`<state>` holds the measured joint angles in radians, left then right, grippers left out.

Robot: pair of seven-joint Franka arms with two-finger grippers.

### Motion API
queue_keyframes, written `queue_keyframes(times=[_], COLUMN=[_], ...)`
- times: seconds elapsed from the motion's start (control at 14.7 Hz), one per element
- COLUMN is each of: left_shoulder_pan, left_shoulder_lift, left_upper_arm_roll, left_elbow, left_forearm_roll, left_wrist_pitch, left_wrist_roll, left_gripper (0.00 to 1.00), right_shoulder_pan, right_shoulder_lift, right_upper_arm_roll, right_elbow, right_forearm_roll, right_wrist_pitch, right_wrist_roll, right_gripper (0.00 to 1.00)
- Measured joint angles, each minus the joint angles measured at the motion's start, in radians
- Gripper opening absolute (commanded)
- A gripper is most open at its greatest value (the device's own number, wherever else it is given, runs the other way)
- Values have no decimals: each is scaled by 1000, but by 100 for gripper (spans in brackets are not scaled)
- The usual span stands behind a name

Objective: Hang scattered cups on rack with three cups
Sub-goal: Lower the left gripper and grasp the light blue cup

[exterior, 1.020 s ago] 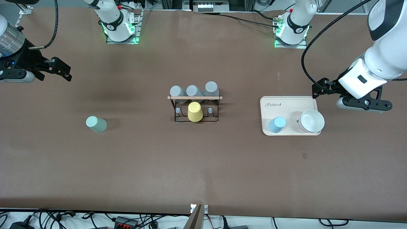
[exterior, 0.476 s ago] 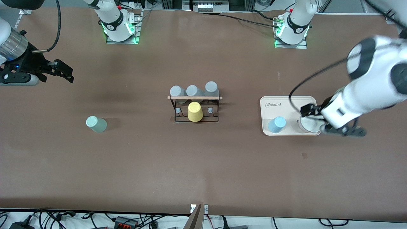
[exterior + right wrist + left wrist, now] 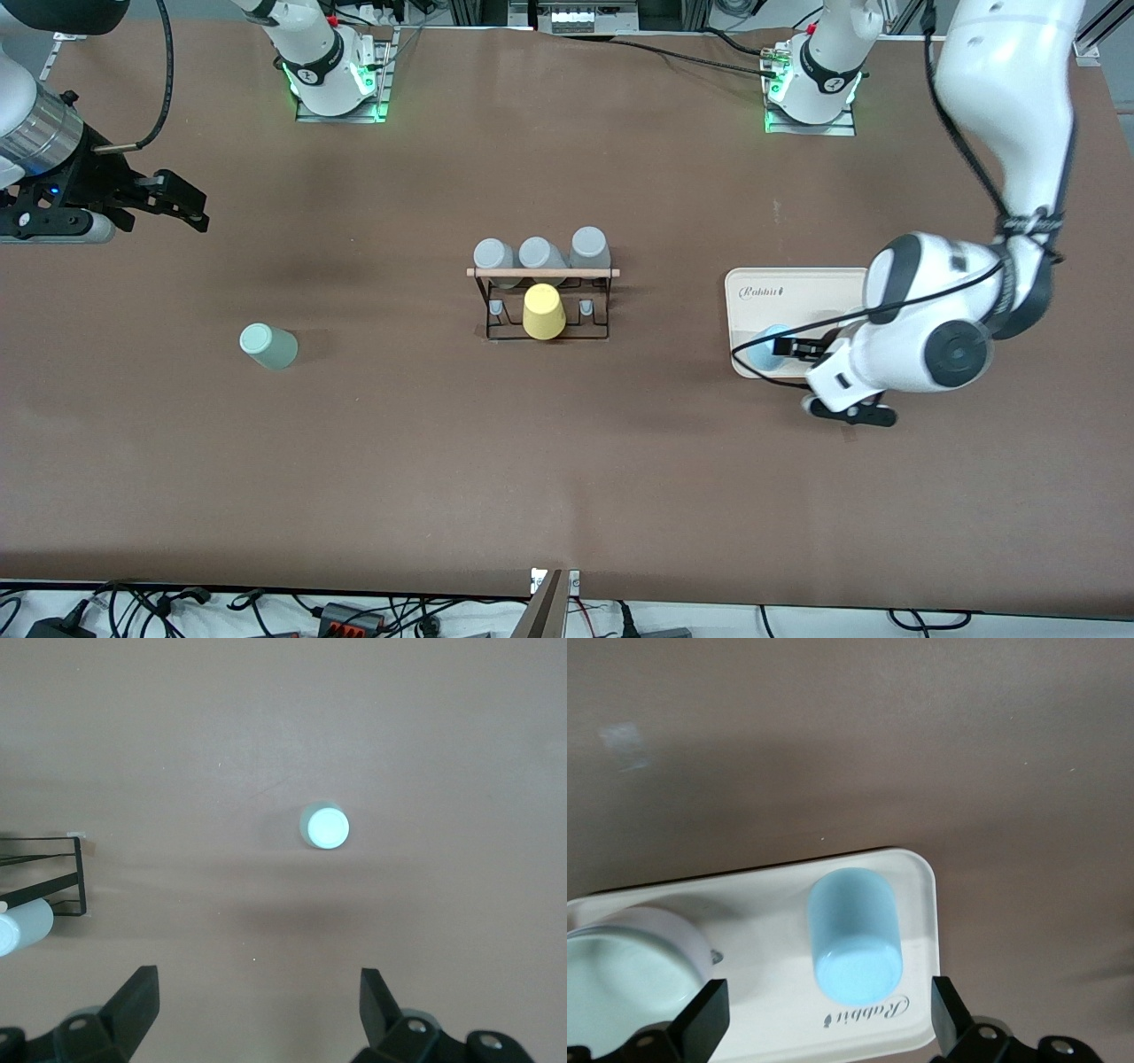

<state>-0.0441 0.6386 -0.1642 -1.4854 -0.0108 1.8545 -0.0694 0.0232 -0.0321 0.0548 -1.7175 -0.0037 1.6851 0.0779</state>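
blue cup (image 3: 855, 936) on the tray (image 3: 771, 1028), half-hidden in front view, below left gripper's (image 3: 824, 1028) open jaws; right gripper's (image 3: 257, 1010) also open.

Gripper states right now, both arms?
Left gripper: open, empty, over the tray beside the light blue cup.
Right gripper: open, empty, waiting over bare table.

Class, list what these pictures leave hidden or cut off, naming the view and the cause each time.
1. White bowl: hidden by the left arm in the front view; cut by the edge in the left wrist view.
2. Blue cup: partly covered by the left end effector in the front view.
3. Rack: mostly cut by the edge in the right wrist view.
4. Rack pegs under the grey cups: hidden by them.
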Motion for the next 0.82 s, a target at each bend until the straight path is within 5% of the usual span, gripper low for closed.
queue_keyframes(times=[0.68, 0.82], left_shoulder_pan=[-3, -4], left_shoulder_lift=[92, 95], left_upper_arm_roll=[-1, -1], left_elbow=[-21, -23], left_forearm_roll=[0, 0], left_wrist_pitch=[11, 11], left_wrist_roll=[0, 0], left_gripper=[98, 55], right_shoulder_pan=[2, 3], right_shoulder_lift=[0, 0], right_upper_arm_roll=[1, 1], right_elbow=[0, 0], right_forearm_roll=[0, 0], right_wrist_pitch=[-1, -1], right_wrist_roll=[0, 0], right_gripper=[100, 100])
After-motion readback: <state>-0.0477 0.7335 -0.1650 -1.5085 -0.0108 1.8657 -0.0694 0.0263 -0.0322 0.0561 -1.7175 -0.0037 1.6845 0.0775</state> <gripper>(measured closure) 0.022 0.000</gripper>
